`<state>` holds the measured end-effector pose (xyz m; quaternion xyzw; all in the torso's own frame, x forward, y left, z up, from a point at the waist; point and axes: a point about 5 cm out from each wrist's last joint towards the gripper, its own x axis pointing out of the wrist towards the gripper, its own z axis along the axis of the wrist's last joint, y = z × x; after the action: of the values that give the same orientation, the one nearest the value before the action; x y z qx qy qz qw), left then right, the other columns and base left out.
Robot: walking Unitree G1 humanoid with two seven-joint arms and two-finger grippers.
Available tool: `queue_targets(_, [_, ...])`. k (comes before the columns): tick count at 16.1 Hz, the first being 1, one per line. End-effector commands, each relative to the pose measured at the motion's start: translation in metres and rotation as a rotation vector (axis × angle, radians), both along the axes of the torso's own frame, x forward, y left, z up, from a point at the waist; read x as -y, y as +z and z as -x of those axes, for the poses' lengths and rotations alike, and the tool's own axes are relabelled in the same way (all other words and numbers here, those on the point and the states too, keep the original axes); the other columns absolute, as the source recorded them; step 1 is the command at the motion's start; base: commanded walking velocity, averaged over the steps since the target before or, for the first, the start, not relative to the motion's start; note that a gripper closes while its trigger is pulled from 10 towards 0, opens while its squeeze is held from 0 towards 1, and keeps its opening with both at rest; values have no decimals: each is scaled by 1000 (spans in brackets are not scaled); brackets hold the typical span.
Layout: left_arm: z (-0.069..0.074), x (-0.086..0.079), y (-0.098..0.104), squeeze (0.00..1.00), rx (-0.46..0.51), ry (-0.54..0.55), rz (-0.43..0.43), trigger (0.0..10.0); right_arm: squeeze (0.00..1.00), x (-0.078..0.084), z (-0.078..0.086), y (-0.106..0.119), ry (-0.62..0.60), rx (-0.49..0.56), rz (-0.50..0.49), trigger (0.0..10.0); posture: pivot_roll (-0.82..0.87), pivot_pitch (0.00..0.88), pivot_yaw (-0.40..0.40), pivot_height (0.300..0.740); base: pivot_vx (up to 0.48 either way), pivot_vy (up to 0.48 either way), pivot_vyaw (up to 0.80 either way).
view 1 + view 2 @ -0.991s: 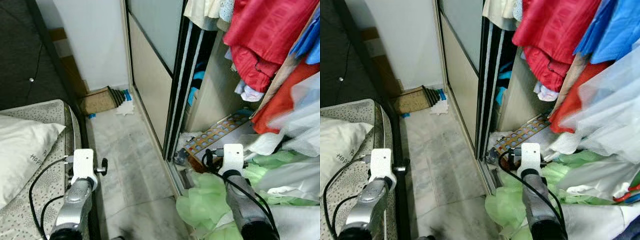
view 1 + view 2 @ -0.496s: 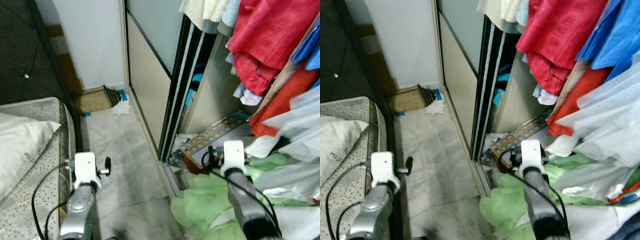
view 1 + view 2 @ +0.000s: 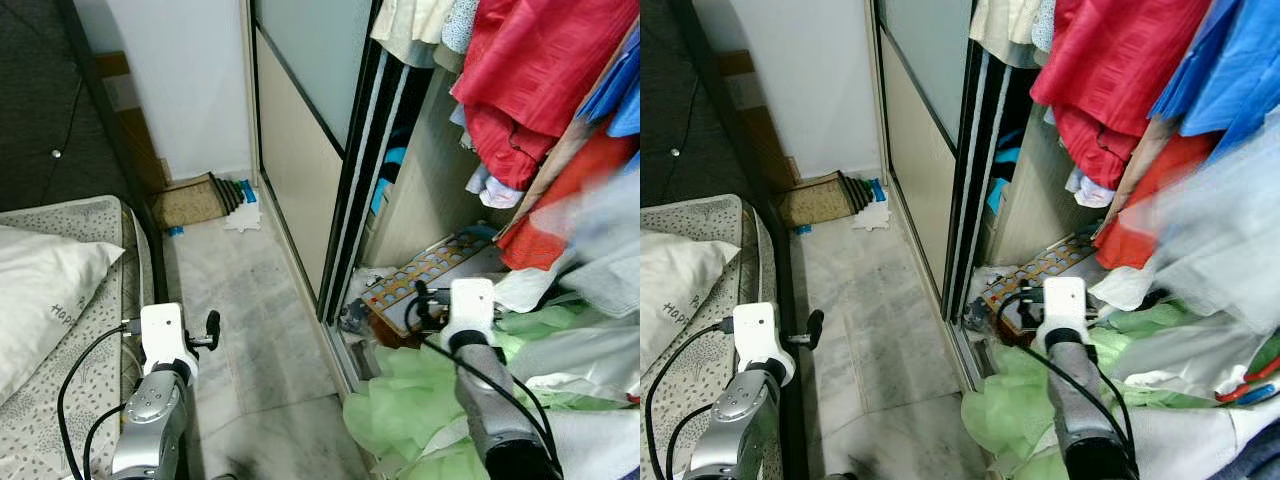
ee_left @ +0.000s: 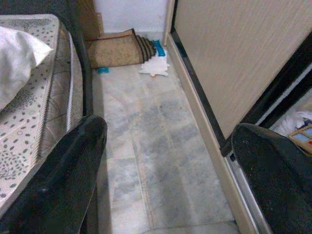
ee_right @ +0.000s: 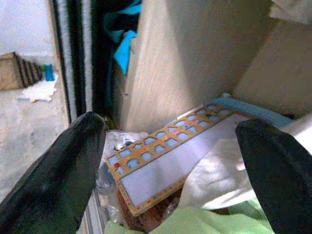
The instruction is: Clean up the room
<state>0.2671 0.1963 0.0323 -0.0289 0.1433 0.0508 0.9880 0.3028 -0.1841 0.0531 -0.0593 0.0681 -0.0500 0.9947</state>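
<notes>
A: Right wrist view: what's ahead of the right gripper [image 5: 168, 161]?
B: One long puzzle board [image 5: 173, 158] with rows of small cut-out windows, lying flat on the wardrobe floor [image 5: 253, 119]. Its long axis runs diagonally, one end toward the sliding-door track [image 5: 73, 73], the other deeper into the wardrobe. A white cloth [image 5: 214, 170] lies beside it, and green fabric [image 5: 170, 222] nearer the gripper.
A: Are the fingers [image 5: 53, 180] on it?
B: No. Both are spread wide, holding nothing, with the board between them further off.
A: And the left gripper [image 4: 170, 170]?
B: Also spread wide and empty, over the marble floor [image 4: 161, 146] between the one bed [image 4: 34, 122] and the wardrobe's sliding door [image 4: 243, 53].
A: Anything lying on that floor?
B: One rolled mat [image 3: 200, 198] against the far wall, with a white rag [image 3: 243, 215] just beside it. One pillow [image 3: 45, 300] sits on the bed.
A: Inside the wardrobe?
B: Red garments [image 3: 540, 70] hang above, with blue ones [image 3: 1215, 60] to the right.
</notes>
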Motion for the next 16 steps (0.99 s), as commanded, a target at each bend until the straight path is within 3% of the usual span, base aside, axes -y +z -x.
queue_targets(1, [-1, 1, 2, 1000, 4, -16, -1, 10000, 1000, 2, 1, -3, -18, -12, -10, 10000, -9, 94, -32, 740, 0, 0, 0])
queue_targets(6, [0, 3, 3, 1000, -11, -38, -79, 10000, 1000, 1, 2, -5, -55, -33, -29, 10000, -3, 107, -26, 740, 0, 0, 0])
queue_targets(7, [-1, 3, 3, 0, -11, -44, -87, 10000, 157, 1, 2, -5, -46, -37, -24, 10000, -4, 109, -24, 740, 0, 0, 0])
queue_targets(8, [-1, 4, 3, 0, 0, -63, -80, 10000, 0, 0, 2, -6, -44, -35, -30, 10000, -4, 110, -22, 740, 0, 0, 0])
queue_targets(9, [-1, 5, 4, 0, 7, -71, -73, 2824, 0, 0, 3, -6, -49, -34, -50, 10000, -4, 110, -22, 740, 0, 0, 0])
queue_targets(10, [0, 2, 4, 0, 8, -43, -66, 0, 0, 1, 3, -6, -62, -30, -52, 0, -5, 112, -21, 740, 0, 0, 0])
queue_targets(13, [0, 1, 5, 0, 6, -36, -81, 0, 0, 0, 3, -6, -57, -38, -32, 0, -5, 117, -22, 740, 0, 0, 0])
queue_targets(14, [0, 1, 5, 0, 2, -36, -94, 2706, 0, 0, 3, -7, -56, -50, -28, 10000, -5, 120, -23, 740, 0, 0, 0])
queue_targets(15, [0, 1, 4, 0, -9, -32, -110, 8627, 0, 0, 3, -7, -59, -53, -33, 10000, -4, 120, -23, 740, 0, 0, 0])
queue_targets(16, [0, 1, 4, 1000, -9, -26, -99, 10000, 1000, 1, 3, -7, -63, -51, -36, 10000, -4, 120, -23, 740, 0, 0, 0])
